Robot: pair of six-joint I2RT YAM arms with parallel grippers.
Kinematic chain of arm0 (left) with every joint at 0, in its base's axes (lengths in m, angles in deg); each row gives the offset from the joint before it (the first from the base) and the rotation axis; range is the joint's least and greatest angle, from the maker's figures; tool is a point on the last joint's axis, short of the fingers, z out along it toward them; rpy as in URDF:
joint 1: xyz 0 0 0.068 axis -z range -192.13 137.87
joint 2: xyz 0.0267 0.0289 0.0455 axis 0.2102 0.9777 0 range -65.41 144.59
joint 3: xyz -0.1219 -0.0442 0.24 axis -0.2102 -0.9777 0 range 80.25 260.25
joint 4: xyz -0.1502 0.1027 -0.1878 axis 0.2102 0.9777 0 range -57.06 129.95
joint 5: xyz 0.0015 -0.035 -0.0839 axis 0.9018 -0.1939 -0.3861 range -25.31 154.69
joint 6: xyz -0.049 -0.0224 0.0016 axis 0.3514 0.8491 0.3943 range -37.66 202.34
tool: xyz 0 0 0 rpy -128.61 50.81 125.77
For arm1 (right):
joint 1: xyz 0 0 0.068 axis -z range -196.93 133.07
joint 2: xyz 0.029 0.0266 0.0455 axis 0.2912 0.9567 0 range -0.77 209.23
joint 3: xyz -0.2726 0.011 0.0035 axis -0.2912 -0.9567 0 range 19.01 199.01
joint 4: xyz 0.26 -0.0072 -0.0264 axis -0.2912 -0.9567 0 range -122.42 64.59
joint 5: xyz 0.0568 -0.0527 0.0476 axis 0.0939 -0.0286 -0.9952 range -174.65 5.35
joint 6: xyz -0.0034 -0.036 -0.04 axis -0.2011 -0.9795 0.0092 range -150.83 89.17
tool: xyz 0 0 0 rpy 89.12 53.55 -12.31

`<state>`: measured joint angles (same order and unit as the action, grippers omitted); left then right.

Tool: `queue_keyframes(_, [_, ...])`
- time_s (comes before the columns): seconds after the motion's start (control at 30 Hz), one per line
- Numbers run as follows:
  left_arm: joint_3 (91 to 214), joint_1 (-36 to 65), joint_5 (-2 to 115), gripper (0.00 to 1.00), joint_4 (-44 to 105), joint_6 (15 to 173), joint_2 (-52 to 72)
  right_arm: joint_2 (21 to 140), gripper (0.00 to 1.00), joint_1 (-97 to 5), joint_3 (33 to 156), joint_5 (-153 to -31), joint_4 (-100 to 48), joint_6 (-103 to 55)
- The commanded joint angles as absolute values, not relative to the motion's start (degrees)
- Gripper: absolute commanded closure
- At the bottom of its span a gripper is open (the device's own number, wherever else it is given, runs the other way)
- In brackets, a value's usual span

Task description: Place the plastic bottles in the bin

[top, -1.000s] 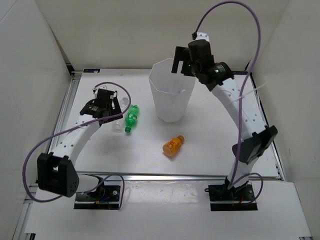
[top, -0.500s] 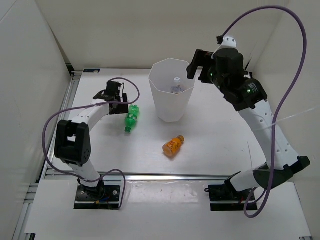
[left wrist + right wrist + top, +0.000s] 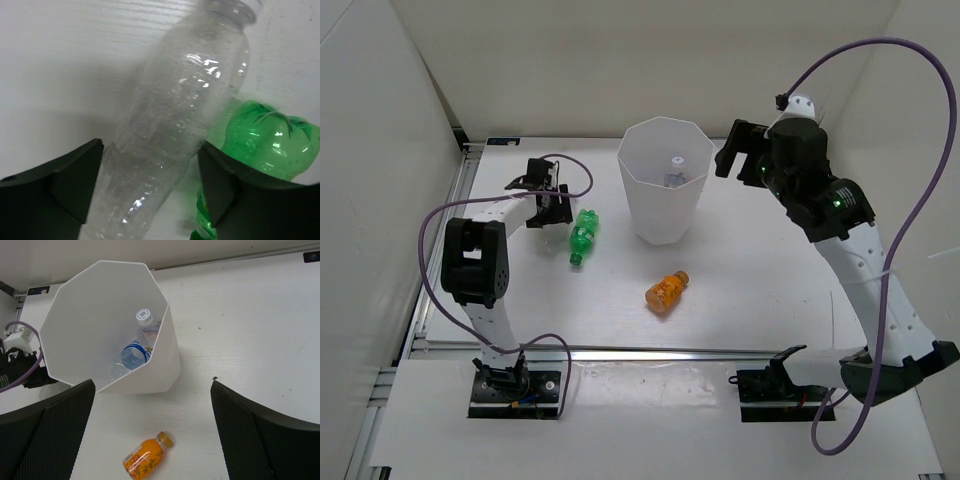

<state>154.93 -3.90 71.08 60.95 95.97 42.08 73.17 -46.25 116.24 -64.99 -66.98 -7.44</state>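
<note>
The white bin stands at the back middle. The blue-labelled bottle and a white-capped bottle lie inside it. My right gripper is open and empty, high up just right of the bin's rim. The orange bottle lies in front of the bin and shows in the right wrist view. The green bottle lies left of the bin. My left gripper is low at the table, open, its jaws on either side of the clear bottle, with the green bottle beside its right finger.
White enclosure walls stand on the left, back and right. A metal rail runs along the table's left edge and another along the front. Purple cables loop from both arms.
My right gripper has moved from above the bin to its right, and a bottle now lies in the bin. My left gripper has moved farther back and down around the clear bottle.
</note>
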Motion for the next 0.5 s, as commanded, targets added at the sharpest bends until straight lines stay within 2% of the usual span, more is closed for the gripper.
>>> queue_keyframes(0.0, [158.1,-4.2,65.6,0.21,59.0,96.2,43.0,70.1,0.0,-44.3,113.9,-65.6,-67.5,-7.6])
queue_keyframes(0.1, [159.3,-4.2,69.9,0.44,59.0,97.5,43.0,69.0,0.0,-43.1,112.7,-66.7,-67.5,-7.1])
queue_keyframes(0.33, [159.9,-7.2,74.7,0.51,59.0,101.0,35.4,69.6,0.0,-41.9,112.7,-69.3,-67.5,-7.1])
queue_keyframes(0.47, [166.7,-7.2,73.2,0.57,59.0,105.1,30.2,70.8,0.0,-41.9,114.6,-71.2,-67.5,-6.6])
